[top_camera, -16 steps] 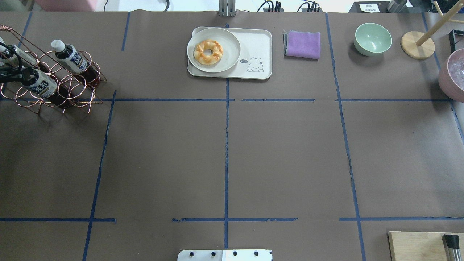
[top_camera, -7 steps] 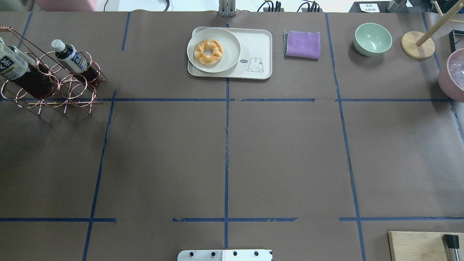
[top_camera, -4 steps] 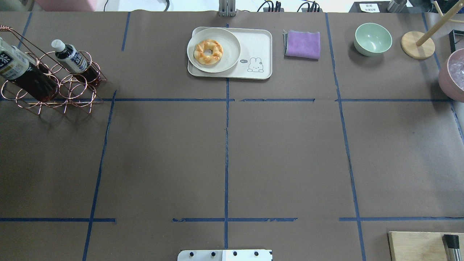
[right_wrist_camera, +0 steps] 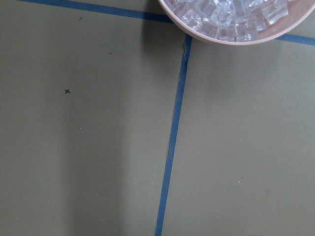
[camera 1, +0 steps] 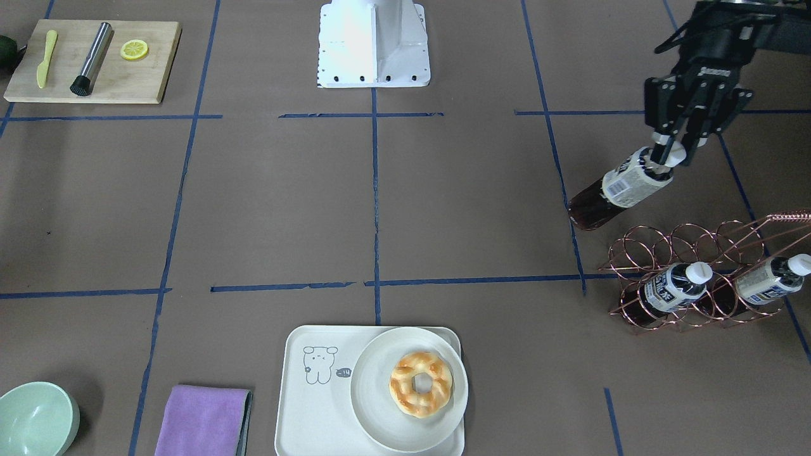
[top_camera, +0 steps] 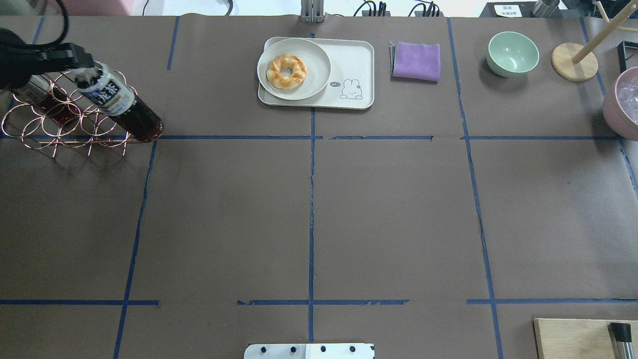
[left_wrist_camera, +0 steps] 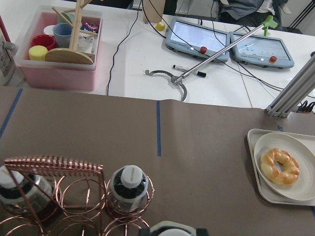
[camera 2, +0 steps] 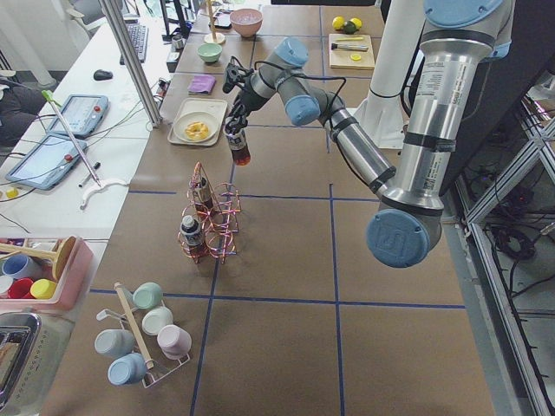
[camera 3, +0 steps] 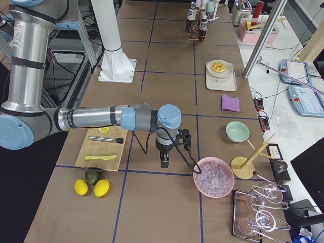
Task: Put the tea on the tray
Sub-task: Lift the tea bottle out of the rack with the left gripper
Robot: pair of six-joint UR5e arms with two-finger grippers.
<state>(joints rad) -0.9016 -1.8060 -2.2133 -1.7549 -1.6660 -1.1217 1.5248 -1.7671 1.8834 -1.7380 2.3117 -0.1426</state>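
My left gripper [top_camera: 85,73] is shut on the white cap of a tea bottle [top_camera: 122,108]. It holds the bottle tilted in the air, just right of the copper wire rack [top_camera: 50,130]. In the front-facing view the gripper [camera 1: 670,154] and the bottle [camera 1: 618,189] hang above the table, apart from the rack [camera 1: 690,237]. Two more tea bottles [camera 1: 675,286] [camera 1: 768,278] stand in the rack. The cream tray [top_camera: 351,65] with the cartoon bear lies at the far middle and bears a white plate [top_camera: 311,75] with a doughnut. My right gripper [camera 3: 165,162] shows only in the exterior right view; it is empty, but I cannot tell whether it is open or shut.
A purple cloth [top_camera: 416,61], a green bowl [top_camera: 512,54] and a wooden mug-tree base [top_camera: 573,62] lie right of the tray. A pink bowl of ice [top_camera: 623,102] is at the right edge. A wooden cutting board [camera 1: 95,63] holds a knife and a lemon slice.
My left gripper has lifted one tea bottle out of the rack and carried it to the right, past the rack's right end.
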